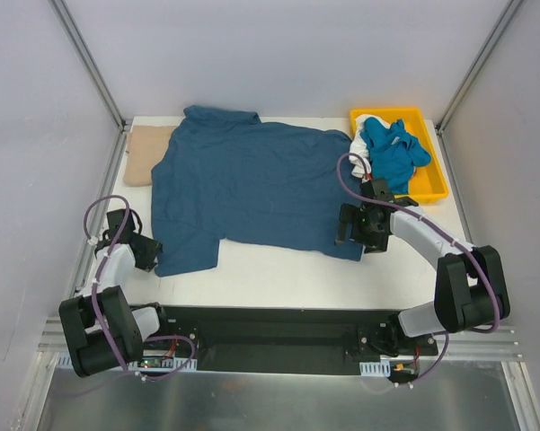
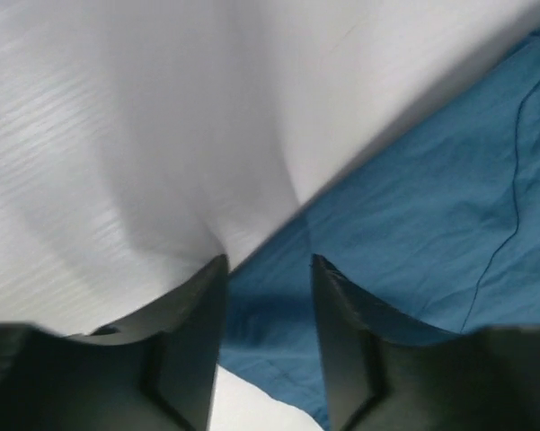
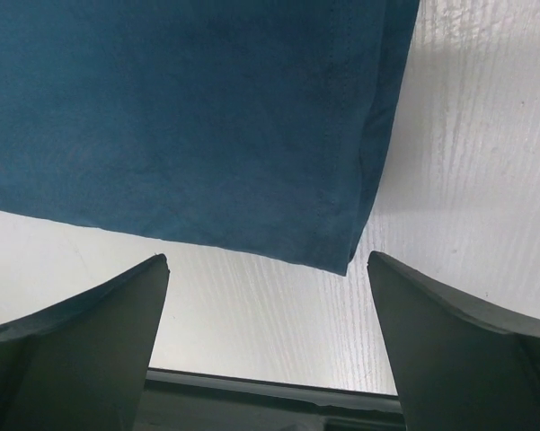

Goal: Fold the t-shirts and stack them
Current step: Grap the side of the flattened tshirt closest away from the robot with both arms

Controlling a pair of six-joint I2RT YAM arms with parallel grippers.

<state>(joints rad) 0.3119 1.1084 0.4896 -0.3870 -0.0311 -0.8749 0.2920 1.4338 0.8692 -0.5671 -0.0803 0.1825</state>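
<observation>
Teal shirt (image 1: 252, 184) spread flat, unfolded, centre of counter (image 1: 278, 269). Tan shirt (image 1: 148, 154) flat, far left, touching it. Blue shirt (image 1: 395, 153) and white shirt (image 1: 363, 135) bunched far right.

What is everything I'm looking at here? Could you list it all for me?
dark teal shirt: 1, dark teal-blue, spread flat across the middle of the table
tan shirt: 1, beige, far left corner
bright blue shirt: 1, blue, crumpled in the tray
white cloth: 1, white, in the tray's far left end, mostly hidden
tray: 1, yellow, far right corner
table: 1, white
left arm: 1, black and grey, purple cable, near left
right arm: 1, same colours, near right
left gripper: 1, black, closing, at the dark teal shirt's near left corner
right gripper: 1, black, open, at its near right corner
</observation>
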